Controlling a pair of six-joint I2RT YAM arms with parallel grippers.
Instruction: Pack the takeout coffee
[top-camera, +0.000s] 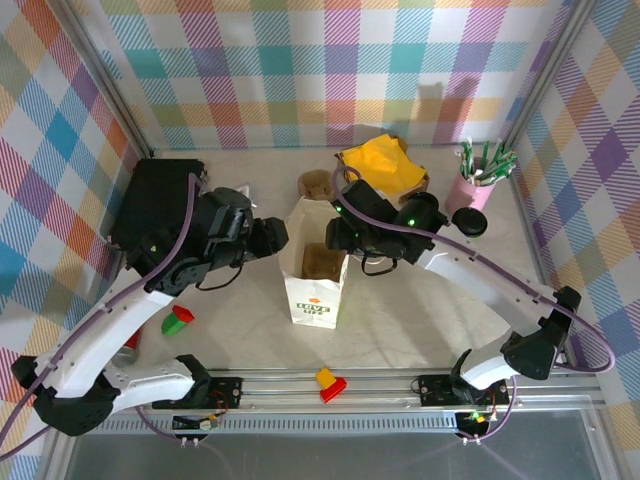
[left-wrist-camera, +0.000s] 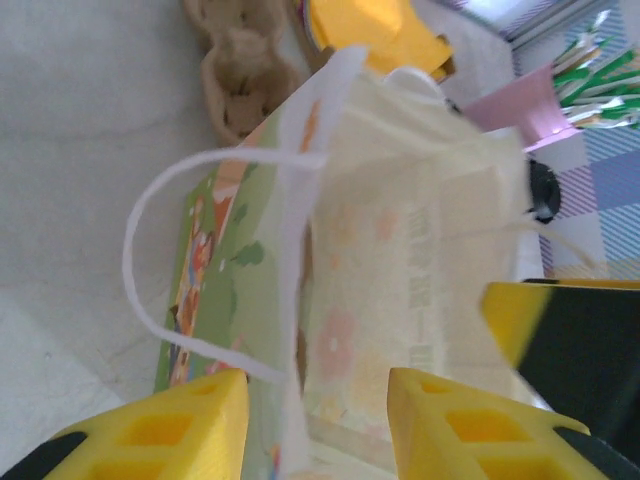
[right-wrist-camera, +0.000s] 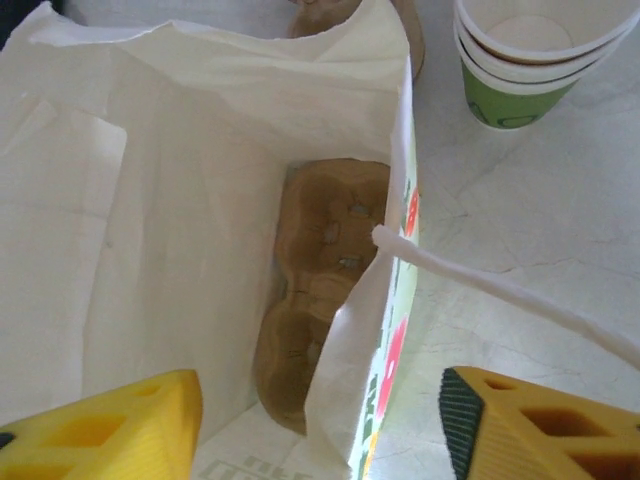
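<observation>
The takeout coffee shows as a black round lid (top-camera: 470, 222) beside the pink straw cup, its green body hidden from above; the lid's dark edge (left-wrist-camera: 541, 190) peeks past the bag. A white printed paper bag (top-camera: 312, 285) stands open mid-table with a brown cardboard cup carrier (right-wrist-camera: 320, 290) lying inside. My left gripper (top-camera: 274, 238) is open, its fingers astride the bag's left rim (left-wrist-camera: 300, 300). My right gripper (top-camera: 338, 236) is open too, one finger inside the bag and one outside its right wall (right-wrist-camera: 385, 330). Neither holds anything.
A second carrier (top-camera: 318, 183) lies behind the bag. A stack of lidless paper cups (right-wrist-camera: 515, 60) stands right of it. Further off are a yellow item in a box (top-camera: 382, 160), the pink straw cup (top-camera: 472, 188), a black box (top-camera: 158, 205) and small blocks (top-camera: 178, 320).
</observation>
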